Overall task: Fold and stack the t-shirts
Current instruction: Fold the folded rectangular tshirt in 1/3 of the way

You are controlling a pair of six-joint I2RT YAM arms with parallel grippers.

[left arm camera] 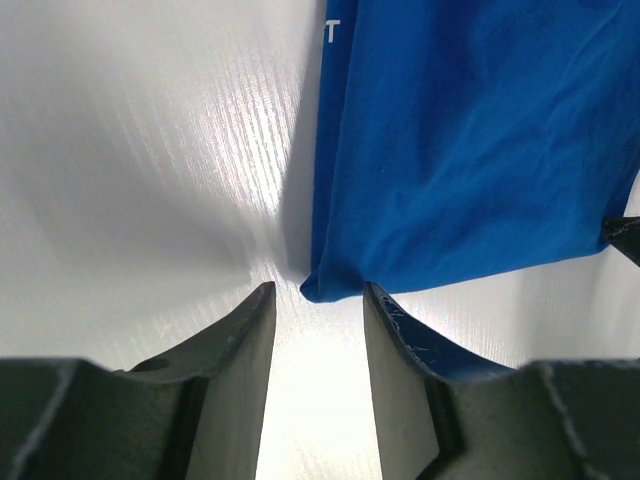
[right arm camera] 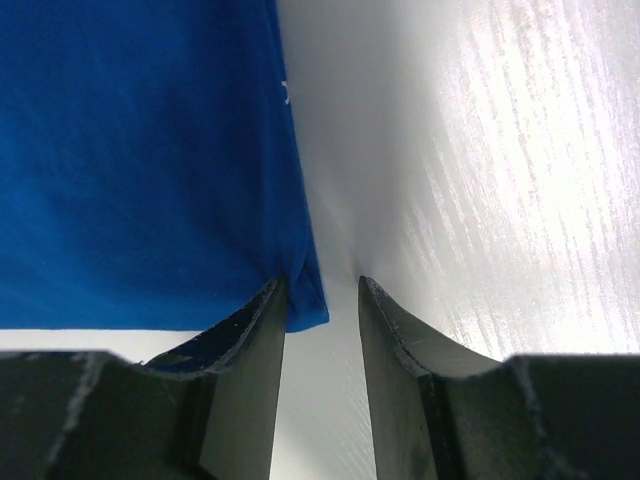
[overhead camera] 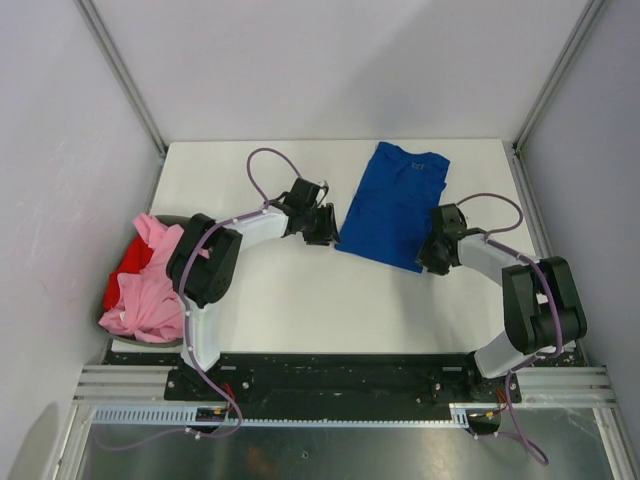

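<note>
Nearest us, at the bottom of the overhead view: two arm bases, one left and one right, bolted to a metal rail (overhead camera: 330, 385).

Lower left of the frame: one grey tub (overhead camera: 104, 300) at the left edge of the white table (overhead camera: 280, 310). It holds one pink t-shirt (overhead camera: 150, 290), heaped and spilling over the rim, and one red t-shirt (overhead camera: 128, 268) bunched beside and under it. We see neither folded.

Mid-frame, left of centre: the left gripper (overhead camera: 322, 225), fingers spread, low over the table. The near-left corner of the blue t-shirt (overhead camera: 393, 205) lies just ahead of its tips, not pinched.

Mid-frame, right: the right gripper (overhead camera: 435, 252), fingers likewise spread. The shirt's near-right corner lies against one fingertip, with nothing clamped between the two.

Upper centre-right: the blue t-shirt itself, flat on the table, a long narrow shape tilted slightly, collar at the far end. No sleeves show, so we judge it already folded lengthwise.

Progress, in our judgement: early. One shirt of three is part-folded, and its crosswise fold remains. The pink and red ones have yet to be laid out, folded and stacked. No stack exists yet.

Tally: arms, two; grippers, two; t-shirts, three (one blue, one pink, one red); tubs, one.
</note>
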